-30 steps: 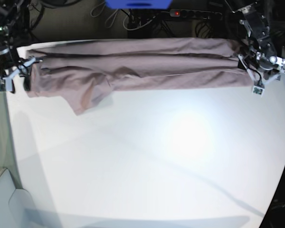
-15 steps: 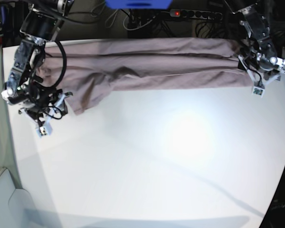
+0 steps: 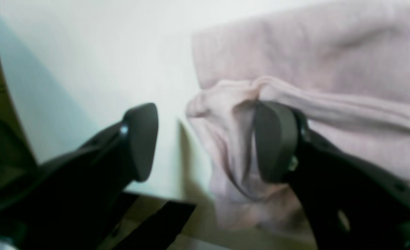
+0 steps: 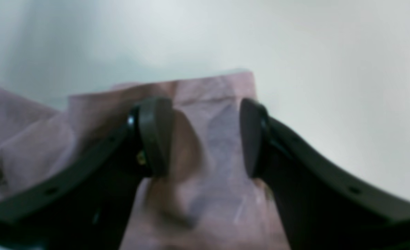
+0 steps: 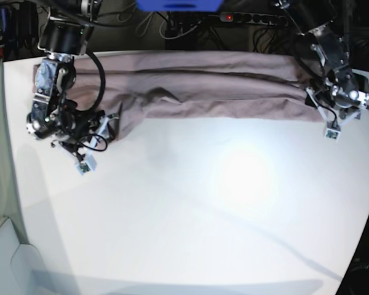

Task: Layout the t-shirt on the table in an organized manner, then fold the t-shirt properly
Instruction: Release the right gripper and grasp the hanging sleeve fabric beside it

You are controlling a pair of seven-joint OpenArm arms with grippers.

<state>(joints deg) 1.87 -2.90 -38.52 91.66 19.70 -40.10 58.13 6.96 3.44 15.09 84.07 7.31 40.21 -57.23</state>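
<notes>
Progress: the t-shirt (image 5: pixel 197 86) is drawn out into a long bunched band, not spread flat — the layout is unfinished, no fold begun
Where: it lies along the far edge of the table (image 5: pixel 190 209), running between the two grippers
Axis: long axis runs from one gripper across to the other; a sleeve flap sags near the right one
Left gripper (image 3: pixel 205 142): jaws apart, one pad pressing the cloth's end, nothing pinched
Right gripper (image 4: pixel 205 135): jaws apart, straddling a cloth corner — not clamped

Your base camera looks down from high across the whole table (image 5: pixel 190 215). Each wrist camera sits close behind its own jaws, facing the t-shirt (image 5: pixel 203 83), which all three views share.
</notes>
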